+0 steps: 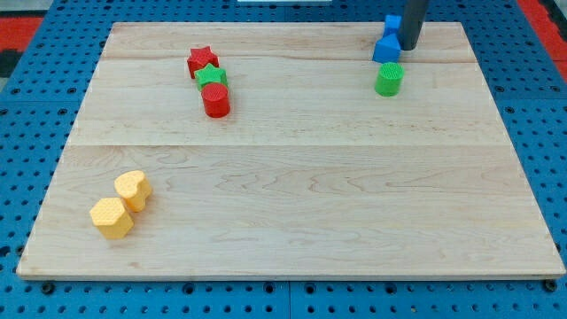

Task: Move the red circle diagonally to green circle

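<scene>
The red circle (216, 100) stands on the wooden board (292, 177) at the upper left, touching a green star (212, 77) just above it. The green circle (388, 79) stands at the upper right. My tip (409, 47) is at the view's top right, just right of a blue block (385, 49) and above the green circle, far from the red circle.
A red star (201, 60) sits above the green star. A second blue block (392, 22) lies behind the first, next to the rod. Two yellow blocks (132, 189) (112, 217) lie at the lower left. Blue pegboard surrounds the board.
</scene>
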Robot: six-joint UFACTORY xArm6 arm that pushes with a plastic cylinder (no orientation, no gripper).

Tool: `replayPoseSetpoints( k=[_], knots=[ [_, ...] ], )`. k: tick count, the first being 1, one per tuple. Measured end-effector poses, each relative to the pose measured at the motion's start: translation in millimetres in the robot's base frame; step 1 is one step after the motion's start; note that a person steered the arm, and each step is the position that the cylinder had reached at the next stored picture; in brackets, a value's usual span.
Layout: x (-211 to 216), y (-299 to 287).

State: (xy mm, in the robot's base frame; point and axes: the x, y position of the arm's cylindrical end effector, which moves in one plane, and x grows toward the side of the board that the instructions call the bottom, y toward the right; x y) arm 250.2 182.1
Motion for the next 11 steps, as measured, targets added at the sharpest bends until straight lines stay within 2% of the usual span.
replayPoseSetpoints(
  k=[2, 3, 4, 5, 8, 9, 10, 11],
  knots=[
    [25.5, -10.9],
    [43.0, 19.0],
    [74.4, 123.9],
    [145.0, 147.3],
    [163.7, -160.7],
    [179.5, -235.8],
    [165.1, -340.1],
    [125.7, -343.7]
  ],
)
